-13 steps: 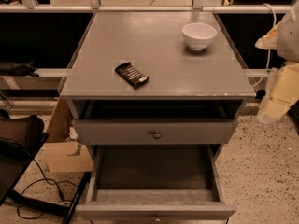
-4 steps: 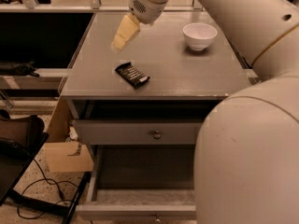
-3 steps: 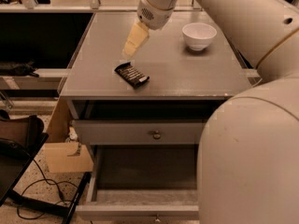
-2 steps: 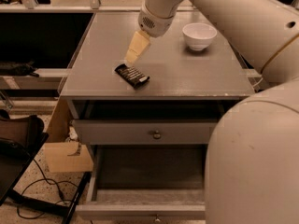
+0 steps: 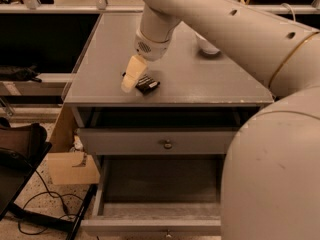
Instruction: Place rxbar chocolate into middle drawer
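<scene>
The rxbar chocolate point(image 5: 148, 84), a small black-wrapped bar, lies flat near the front edge of the grey cabinet top point(image 5: 200, 81). My gripper point(image 5: 129, 78) hangs from the big white arm that reaches in from the right. It points down at the bar's left end and covers that end; I cannot tell if it touches the bar. The middle drawer point(image 5: 160, 181) is pulled open at the bottom of the view, and its dark inner floor is bare. My arm hides the drawer's right part.
The upper drawer has a round knob point(image 5: 167, 144) and stands slightly open above the middle one. A white bowl point(image 5: 208, 47) shows partly behind my arm at the back right. A cardboard box point(image 5: 70, 166), a black chair point(image 5: 20, 151) and cables point(image 5: 45, 204) are on the floor at the left.
My gripper has come down and forward from the back of the cabinet top to the bar's left end. The bar and the drawers have not moved.
</scene>
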{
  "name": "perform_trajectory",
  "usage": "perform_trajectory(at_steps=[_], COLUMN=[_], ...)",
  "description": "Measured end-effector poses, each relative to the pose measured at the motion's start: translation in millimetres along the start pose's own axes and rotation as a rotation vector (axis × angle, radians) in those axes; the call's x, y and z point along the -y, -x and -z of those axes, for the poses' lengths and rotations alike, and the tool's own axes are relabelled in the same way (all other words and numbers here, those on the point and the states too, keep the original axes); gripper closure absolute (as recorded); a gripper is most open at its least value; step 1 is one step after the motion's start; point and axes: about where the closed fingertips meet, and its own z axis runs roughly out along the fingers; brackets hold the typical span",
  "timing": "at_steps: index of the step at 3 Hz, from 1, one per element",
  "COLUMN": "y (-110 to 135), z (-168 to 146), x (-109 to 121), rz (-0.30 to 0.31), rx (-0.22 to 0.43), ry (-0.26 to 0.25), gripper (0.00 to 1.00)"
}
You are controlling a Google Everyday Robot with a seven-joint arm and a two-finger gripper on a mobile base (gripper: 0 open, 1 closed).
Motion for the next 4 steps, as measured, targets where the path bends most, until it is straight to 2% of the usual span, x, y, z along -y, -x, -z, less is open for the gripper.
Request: perform_trajectory(at_steps=[1,2,4], y=[6,12,15], z=[-30,-51,-45], x=[-7,-3,-2], rz=[0.006,0.006,0.006], rx=[-0.022,-0.033,-0.034], ry=[0.025,0.045,0.045], gripper=[0.00,0.27,0.73])
